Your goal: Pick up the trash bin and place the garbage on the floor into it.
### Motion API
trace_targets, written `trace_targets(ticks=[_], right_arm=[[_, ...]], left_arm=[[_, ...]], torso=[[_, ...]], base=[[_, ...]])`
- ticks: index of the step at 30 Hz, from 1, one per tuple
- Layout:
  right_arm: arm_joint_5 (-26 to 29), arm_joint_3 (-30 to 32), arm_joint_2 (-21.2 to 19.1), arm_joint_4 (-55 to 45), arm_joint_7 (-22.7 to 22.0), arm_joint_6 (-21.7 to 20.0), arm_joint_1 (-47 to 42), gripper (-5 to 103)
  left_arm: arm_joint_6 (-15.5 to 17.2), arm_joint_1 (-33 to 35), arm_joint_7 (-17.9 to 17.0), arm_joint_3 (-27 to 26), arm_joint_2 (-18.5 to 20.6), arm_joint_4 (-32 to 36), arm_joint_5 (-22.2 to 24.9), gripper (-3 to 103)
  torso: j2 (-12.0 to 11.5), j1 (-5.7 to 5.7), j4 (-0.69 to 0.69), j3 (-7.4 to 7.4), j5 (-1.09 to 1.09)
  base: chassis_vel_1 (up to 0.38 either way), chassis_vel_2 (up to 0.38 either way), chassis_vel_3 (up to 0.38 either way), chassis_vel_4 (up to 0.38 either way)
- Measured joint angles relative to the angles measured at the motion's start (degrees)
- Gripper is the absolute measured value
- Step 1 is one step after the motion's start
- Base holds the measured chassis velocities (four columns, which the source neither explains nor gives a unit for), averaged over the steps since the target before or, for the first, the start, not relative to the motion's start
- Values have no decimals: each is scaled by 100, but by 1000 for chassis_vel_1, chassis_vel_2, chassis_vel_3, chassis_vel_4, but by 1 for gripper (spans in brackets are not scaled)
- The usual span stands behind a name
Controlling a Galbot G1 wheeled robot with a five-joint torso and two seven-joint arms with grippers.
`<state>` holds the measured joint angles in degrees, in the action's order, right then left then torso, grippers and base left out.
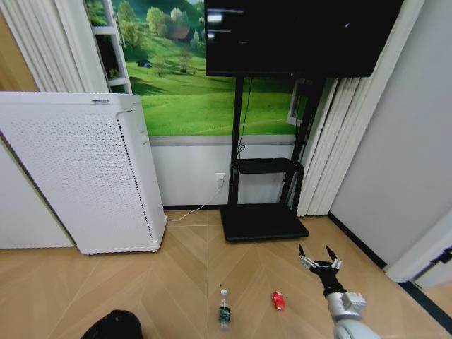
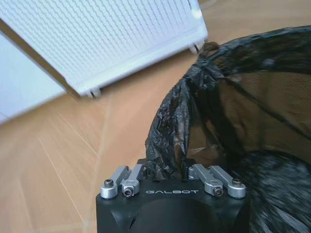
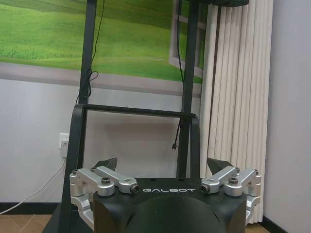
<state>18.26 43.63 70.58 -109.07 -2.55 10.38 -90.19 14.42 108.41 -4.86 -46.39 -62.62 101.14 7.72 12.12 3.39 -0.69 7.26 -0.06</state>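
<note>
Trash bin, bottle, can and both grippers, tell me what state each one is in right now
trash bin: lined with a black bag, its rim being gripped.
left gripper: closing on the bin's rim and bag.
right gripper: open, empty, above the floor.
bottle: lying on the floor, cap on.
can: lying on the floor, not in the bin.

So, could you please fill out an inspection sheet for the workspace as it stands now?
Surface: tan herringbone wooden floor, bare apart from litter.
Job's things: black mesh trash bin with black liner being gripped at its rim; clear plastic bottle with green label and crushed red can lie apart on the floor.
Clutter: nothing seen.
Grippers: left pincer closing on the bin's rim and liner; right pincer open, hovering above the floor beyond the can.
Cables: white cord runs from wall socket to the tall white perforated appliance; thin black cable hangs on the black TV stand.
Surroundings: meadow mural, white curtains.
</note>
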Motion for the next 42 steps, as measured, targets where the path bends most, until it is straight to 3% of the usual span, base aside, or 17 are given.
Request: trace_targets(ticks=[4, 7, 10, 21, 33, 42], right_arm=[[0, 19, -2, -12, -6, 3, -21, 100], [-26, 48, -3, -63, -23, 7, -67, 100], [-67, 54, -1, -90, -45, 7, -82, 100], [-252, 38, 87, -62, -81, 5, -179, 100], [-462, 11, 238, -13, -76, 53, -364, 100], [-747, 35, 316, 40, -30, 137, -457, 100]], left_arm=[[-37, 4, -51, -28, -26, 193, -68, 26], [-161, -2, -107, -61, -98, 597, -94, 12], [-227, -57, -173, -64, -123, 708, -101, 6], [-361, -458, -79, -183, -84, 1084, -1, 6], [-348, -1245, 657, -230, 394, 1988, 112, 6], [-526, -1531, 909, -134, 444, 1904, -166, 6]], torso=[[0, 0, 0, 0, 1], [0, 0, 0, 0, 5], [-1, 0, 2, 0, 5], [-1, 0, 2, 0, 8], [-1, 1, 0, -1, 7], [-1, 1, 2, 0, 6]], base=[[0, 0, 0, 0], [0, 0, 0, 0], [0, 0, 0, 0], [0, 0, 0, 0], [0, 0, 0, 0], [0, 0, 0, 0]])
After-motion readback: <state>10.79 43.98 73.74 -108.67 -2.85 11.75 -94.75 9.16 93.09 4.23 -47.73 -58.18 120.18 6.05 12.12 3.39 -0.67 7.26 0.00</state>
